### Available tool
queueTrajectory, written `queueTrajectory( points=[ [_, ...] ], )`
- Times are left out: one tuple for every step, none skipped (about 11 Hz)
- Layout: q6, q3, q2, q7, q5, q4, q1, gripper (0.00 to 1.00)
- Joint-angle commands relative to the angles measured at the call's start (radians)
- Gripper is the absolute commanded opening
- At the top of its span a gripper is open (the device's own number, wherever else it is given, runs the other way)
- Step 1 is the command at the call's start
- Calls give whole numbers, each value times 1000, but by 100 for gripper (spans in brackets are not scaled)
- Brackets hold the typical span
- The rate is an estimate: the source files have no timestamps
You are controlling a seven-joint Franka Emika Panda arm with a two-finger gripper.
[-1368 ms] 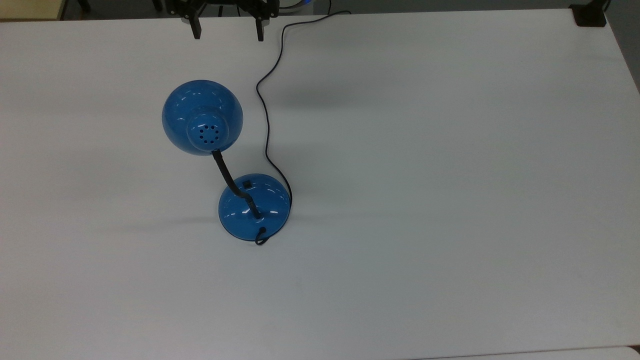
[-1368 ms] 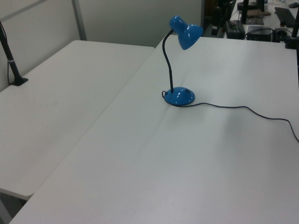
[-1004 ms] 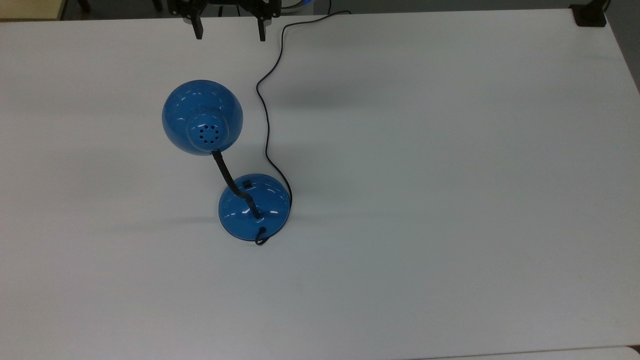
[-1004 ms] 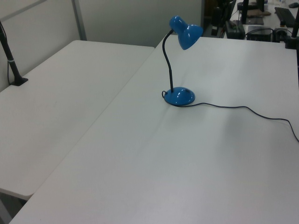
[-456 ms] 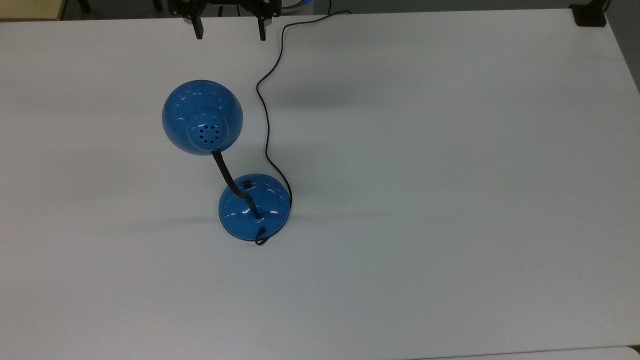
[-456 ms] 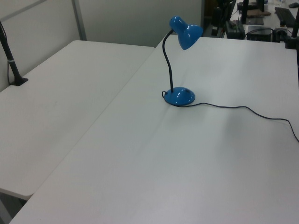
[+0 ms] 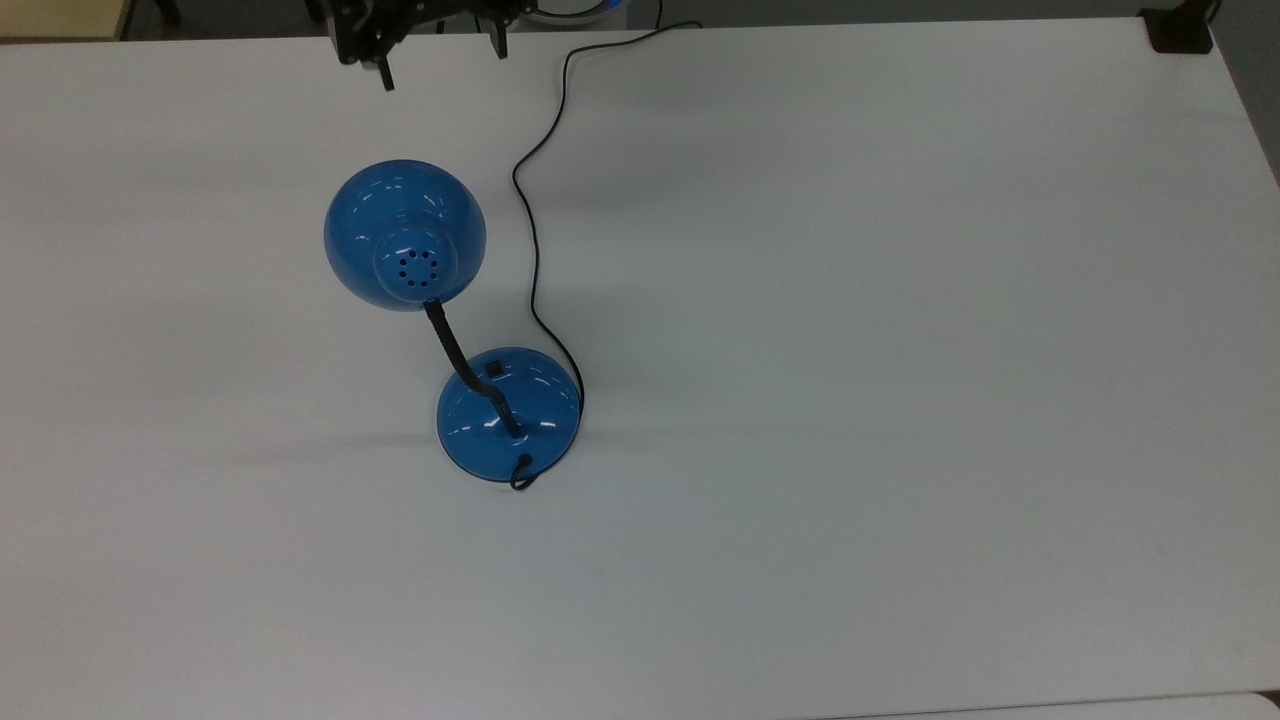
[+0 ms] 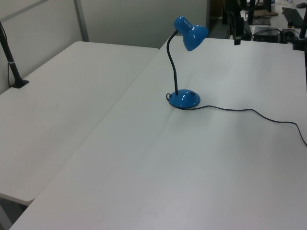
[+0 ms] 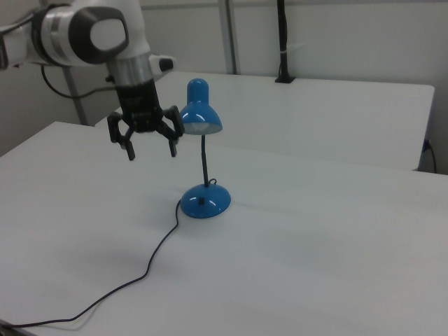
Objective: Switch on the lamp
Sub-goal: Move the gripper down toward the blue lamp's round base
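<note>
My gripper [image 9: 152,151] hangs with fingers [image 9: 129,151] spread apart and empty, above the white table [image 9: 315,238], the blue desk lamp [image 9: 204,154] just beside them on the right view's right.

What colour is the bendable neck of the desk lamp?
Black; the gooseneck shows best in the left view, between blue shade and base.

A lab or office workroom is suggested: plain white tables [image 8: 72,110] are set side by side, partition walls [image 9: 336,35] are seen behind them, and equipment-laden desks [image 8: 268,19] beyond.
</note>
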Motion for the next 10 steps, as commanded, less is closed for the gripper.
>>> queueTrajectory(
  points=[
    [143,-19,-15,-40,-6,-135,-36,80],
    [192,-34,-11,-40,8,-172,-36,64],
    [250,-41,-6,-40,40,-215,-37,49],
    [321,-50,-2,-31,63,-252,-37,25],
    [397,-57,1,-10,77,-288,-37,5],
    [483,-59,9,27,92,-322,-36,0],
    [569,-58,15,50,94,-359,-36,0],
    [702,-57,30,72,109,-411,-33,0],
    [802,-57,53,105,129,-439,-24,0],
    [880,-57,79,133,132,-448,-18,0]
  ],
)
